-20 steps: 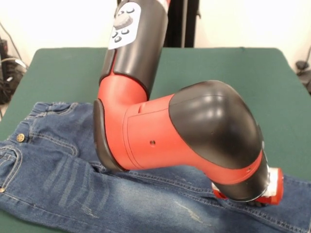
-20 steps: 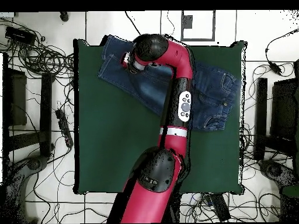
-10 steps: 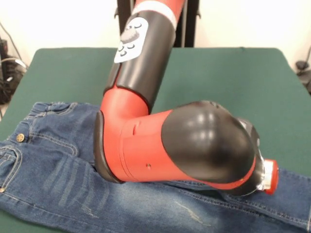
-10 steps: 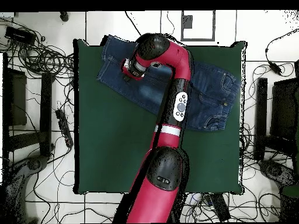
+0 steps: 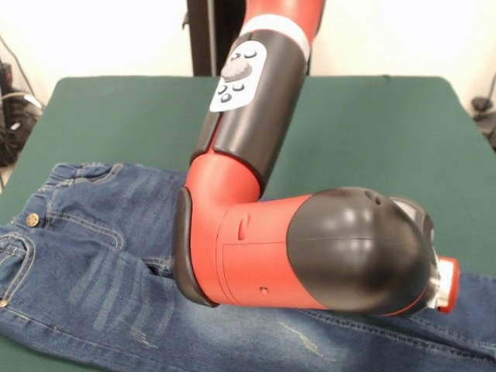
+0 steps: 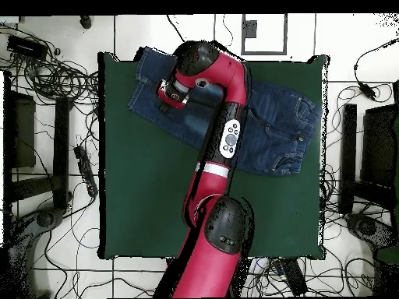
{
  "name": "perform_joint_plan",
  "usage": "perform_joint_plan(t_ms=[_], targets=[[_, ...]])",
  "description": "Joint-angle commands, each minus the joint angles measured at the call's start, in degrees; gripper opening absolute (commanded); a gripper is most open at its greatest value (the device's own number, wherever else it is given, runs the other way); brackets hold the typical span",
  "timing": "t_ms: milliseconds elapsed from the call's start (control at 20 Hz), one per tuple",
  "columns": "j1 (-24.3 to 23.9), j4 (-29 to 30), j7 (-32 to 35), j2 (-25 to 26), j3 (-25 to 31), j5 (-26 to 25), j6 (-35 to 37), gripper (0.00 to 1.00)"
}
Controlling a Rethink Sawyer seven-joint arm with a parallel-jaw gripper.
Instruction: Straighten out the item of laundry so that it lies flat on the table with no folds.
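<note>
The item of laundry, a pair of blue jeans (image 5: 93, 271), lies along the near edge of the table (image 5: 372, 132), with its waist and brass button at the left. In the overhead view the jeans (image 6: 280, 128) run from the waist at the right to the leg ends at the top left of the table (image 6: 148, 195). The legs look mostly spread, with creases near the crotch. My gripper (image 6: 166, 100) hangs over the leg part, below the red wrist. The bulky arm hides it in the front view, so whether it touches the cloth is unclear.
The red and black arm (image 5: 310, 256) covers the middle of the jeans. Bare green tabletop (image 6: 148, 195) fills the area toward the base. Cables (image 6: 47, 78) and dark stands (image 6: 19, 132) ring the table on the tiled floor.
The arm has swung: its forearm shifted right in the front view, and the wrist moved a little across the jeans leg. The jeans lie much as before.
</note>
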Motion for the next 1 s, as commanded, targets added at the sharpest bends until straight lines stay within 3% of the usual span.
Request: perform_joint_plan(t_ms=[50, 300, 500, 700, 1000], targets=[[1.0, -1.3, -23.1, 5.4, 5.8, -8.0, -8.2, 0.0], [0.2, 0.7, -23.2, 5.2, 2.9, -6.1, -13.8, 0.0], [-0.6, 3.5, -22.1, 4.4, -0.2, -1.1, -16.3, 0.0], [-0.7, 4.4, -20.5, 2.8, -0.3, 1.7, -11.7, 0.0], [-2.3, 8.9, -13.6, -2.0, -2.5, 10.8, -2.9, 0.0]])
